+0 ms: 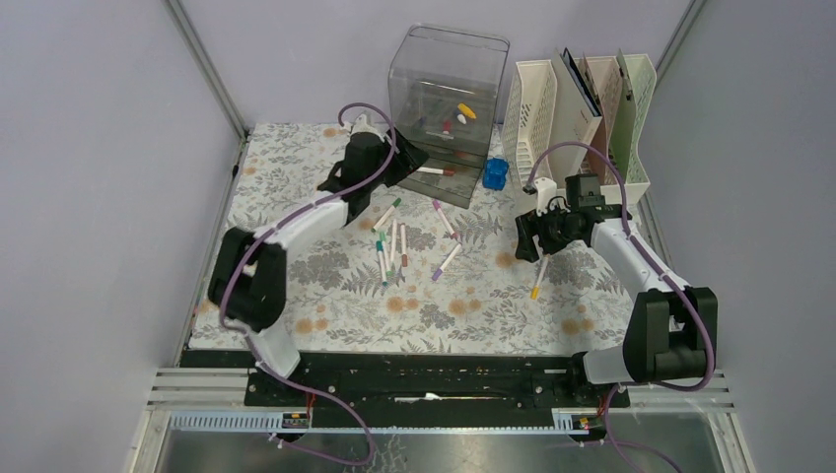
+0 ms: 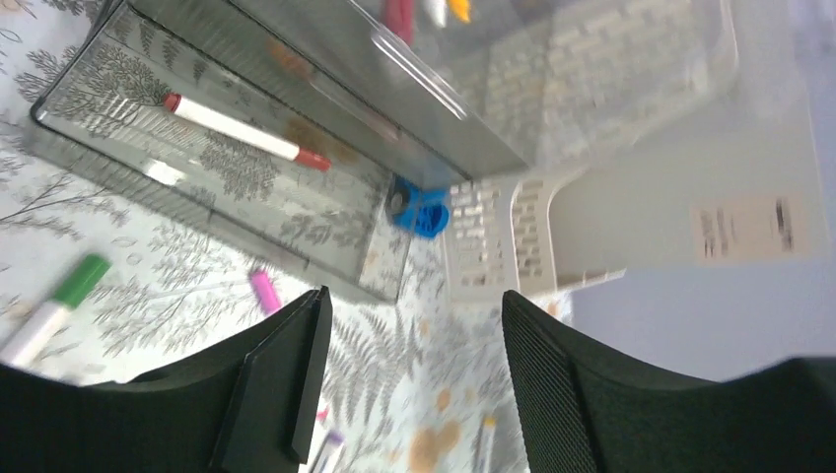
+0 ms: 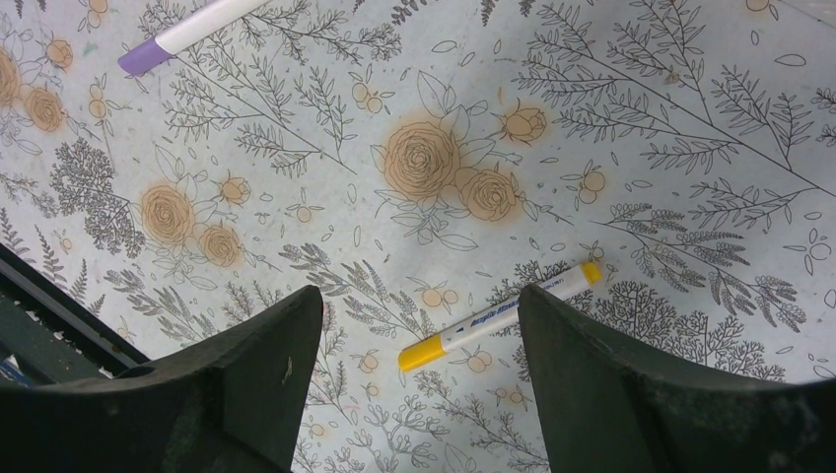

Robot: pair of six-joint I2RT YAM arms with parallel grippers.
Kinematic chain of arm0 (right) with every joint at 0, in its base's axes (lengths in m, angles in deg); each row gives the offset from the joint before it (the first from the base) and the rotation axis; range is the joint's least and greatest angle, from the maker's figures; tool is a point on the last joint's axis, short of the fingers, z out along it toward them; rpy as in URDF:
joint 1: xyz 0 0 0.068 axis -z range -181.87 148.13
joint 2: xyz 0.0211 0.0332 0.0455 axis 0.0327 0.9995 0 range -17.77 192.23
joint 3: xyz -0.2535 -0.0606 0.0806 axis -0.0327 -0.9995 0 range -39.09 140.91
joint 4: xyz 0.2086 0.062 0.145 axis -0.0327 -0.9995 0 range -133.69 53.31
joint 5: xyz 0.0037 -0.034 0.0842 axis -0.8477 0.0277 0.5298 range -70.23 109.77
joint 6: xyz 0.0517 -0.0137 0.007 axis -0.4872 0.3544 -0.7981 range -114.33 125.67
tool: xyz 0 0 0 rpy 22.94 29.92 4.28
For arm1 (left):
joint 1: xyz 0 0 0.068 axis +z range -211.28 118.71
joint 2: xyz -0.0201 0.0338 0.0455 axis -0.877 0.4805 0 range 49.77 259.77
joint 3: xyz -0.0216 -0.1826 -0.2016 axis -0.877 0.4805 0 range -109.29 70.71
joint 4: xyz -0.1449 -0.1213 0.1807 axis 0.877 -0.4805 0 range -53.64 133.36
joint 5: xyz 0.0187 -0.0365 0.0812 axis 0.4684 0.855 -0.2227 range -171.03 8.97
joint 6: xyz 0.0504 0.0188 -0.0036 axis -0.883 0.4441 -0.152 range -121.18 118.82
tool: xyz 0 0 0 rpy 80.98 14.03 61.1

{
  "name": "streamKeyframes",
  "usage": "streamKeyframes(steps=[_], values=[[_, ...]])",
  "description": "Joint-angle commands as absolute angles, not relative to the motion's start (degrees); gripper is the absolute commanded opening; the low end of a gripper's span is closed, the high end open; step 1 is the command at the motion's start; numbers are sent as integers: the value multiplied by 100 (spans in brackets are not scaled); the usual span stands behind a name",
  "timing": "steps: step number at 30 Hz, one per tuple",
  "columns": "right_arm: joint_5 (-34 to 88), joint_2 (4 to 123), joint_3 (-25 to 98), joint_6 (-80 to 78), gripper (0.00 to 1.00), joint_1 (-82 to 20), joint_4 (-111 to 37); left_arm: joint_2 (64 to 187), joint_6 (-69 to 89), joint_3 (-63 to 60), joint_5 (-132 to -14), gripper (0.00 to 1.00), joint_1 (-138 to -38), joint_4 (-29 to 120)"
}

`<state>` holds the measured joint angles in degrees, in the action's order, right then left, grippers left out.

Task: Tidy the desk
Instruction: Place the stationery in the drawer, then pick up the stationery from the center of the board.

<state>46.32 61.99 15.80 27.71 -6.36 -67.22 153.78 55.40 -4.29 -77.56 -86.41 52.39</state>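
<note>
White fern-and-flower cloth covers the desk (image 1: 296, 315), which runs from the black rail (image 1: 424, 367) at the near edge to the rear wall. Blue print on the yellow marker (image 3: 498, 315) is too small to read, and a sticker (image 2: 746, 227) on a pale surface is blurred. The left gripper (image 2: 414, 301) gapes empty beside the clear bin (image 1: 449, 84). The right gripper (image 3: 419, 296) hangs spread and empty above the yellow marker, bare cloth all around it.

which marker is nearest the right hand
The yellow-capped marker, lying alone on the desk just below the right hand, whose fingers stand open. The other markers lie in a loose group nearer the middle.
</note>
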Motion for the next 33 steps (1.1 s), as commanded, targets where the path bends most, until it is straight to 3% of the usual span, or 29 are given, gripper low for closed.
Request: streamKeyframes(steps=[1,6,11,13,14,15,23,29,33], values=[[4671,6258,1822,2748,79,-609,-6708,14192,3169,387,-8062,72,-9040,4632],[4671,6221,1730,2748,79,-604,-6708,13276,2507,1499,-8382,87,-9519,4756],[4671,5981,1145,2748,79,-597,-6708,12865,1716,2105,-9548,98,-10468,4609],[4671,5962,1078,2748,79,-592,-6708,12841,1772,2164,-9653,99,-10591,4506],[4213,5951,1063,-154,97,-576,-5154,12831,1851,2186,-9611,98,-10616,4497],[4312,5955,1057,-979,99,-550,-4821,12828,1935,2211,-9568,99,-10646,4509],[6608,5904,1103,337,100,-343,-4957,13440,2110,1965,-9246,99,-11066,4657],[6315,5802,1100,538,100,-311,-5098,14379,2145,1311,-9332,96,-11334,4351],[6275,5785,1083,541,100,-285,-5111,14963,2110,804,-9594,83,-11432,3825]])
